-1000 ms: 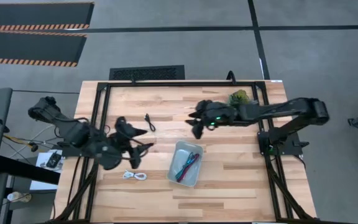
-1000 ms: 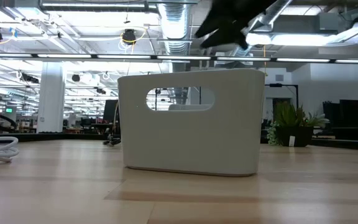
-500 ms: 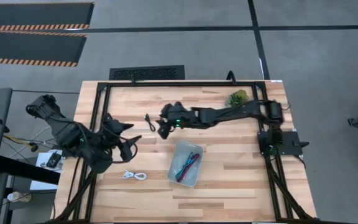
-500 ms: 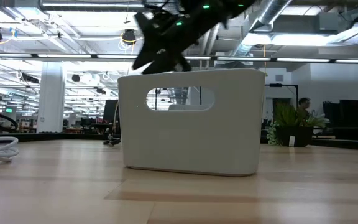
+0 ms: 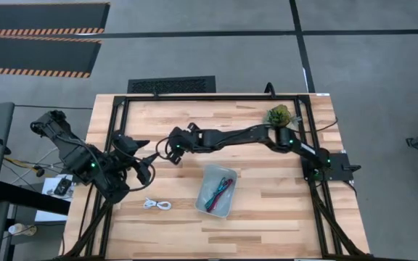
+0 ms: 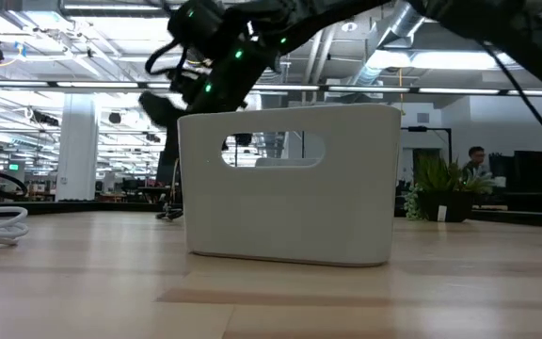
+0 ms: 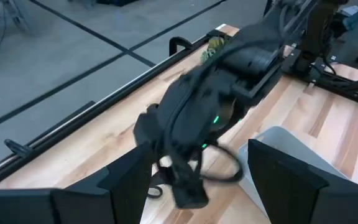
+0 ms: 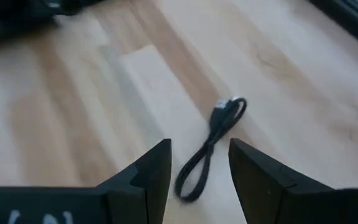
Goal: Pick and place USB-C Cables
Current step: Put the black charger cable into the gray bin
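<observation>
My right arm reaches across to the table's left half. Its open gripper [image 5: 173,147] hangs above the black USB-C cable [image 8: 213,144], which lies flat on the wood and shows between the two fingers in the right wrist view [image 8: 199,179]. In the high view the gripper covers most of that cable. The white cable [image 5: 157,205] lies coiled near the front left. The magenta-red cable [image 5: 224,189] and the teal-blue cable [image 5: 212,198] lie inside the grey tray [image 5: 230,174]. My left gripper [image 5: 146,161] is open and waits left of the black cable.
The green leafy clump [image 5: 278,114] sits at the far right edge. The tray [image 6: 290,193] stands in the middle front and blocks much of the low view. My left gripper [image 7: 201,186] points at the right gripper [image 7: 188,146] close by. A black frame borders the table.
My right arm has swept from near the leafy clump toward the table's left, stretching out until its gripper hangs over the black cable. My left gripper has drawn back a little toward the left edge. The cables have not moved.
</observation>
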You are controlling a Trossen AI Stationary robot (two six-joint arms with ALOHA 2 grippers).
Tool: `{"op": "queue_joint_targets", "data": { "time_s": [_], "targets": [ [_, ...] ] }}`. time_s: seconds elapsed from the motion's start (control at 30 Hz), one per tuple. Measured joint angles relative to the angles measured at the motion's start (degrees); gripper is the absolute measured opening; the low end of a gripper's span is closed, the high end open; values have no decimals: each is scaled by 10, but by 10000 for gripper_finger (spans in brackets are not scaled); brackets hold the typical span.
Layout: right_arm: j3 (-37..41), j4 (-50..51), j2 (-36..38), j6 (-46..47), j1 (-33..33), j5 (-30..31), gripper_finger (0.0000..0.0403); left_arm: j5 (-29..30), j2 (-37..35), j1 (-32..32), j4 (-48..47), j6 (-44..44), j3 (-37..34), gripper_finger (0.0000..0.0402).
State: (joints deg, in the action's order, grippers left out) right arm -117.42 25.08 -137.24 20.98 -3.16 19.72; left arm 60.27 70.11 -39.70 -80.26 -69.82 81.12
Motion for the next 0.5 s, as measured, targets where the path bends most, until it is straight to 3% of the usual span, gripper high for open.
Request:
{"op": "queue_joint_targets", "data": {
  "time_s": [0.17, 0.5],
  "targets": [
    [-37, 45, -34, 0, -1, 30, 191, 1, 0, -1, 0, 0, 0, 247],
    [-42, 55, -47, 27, -13, 29, 257, 8, 0, -1, 0, -1, 0, 247]
  ]
}}
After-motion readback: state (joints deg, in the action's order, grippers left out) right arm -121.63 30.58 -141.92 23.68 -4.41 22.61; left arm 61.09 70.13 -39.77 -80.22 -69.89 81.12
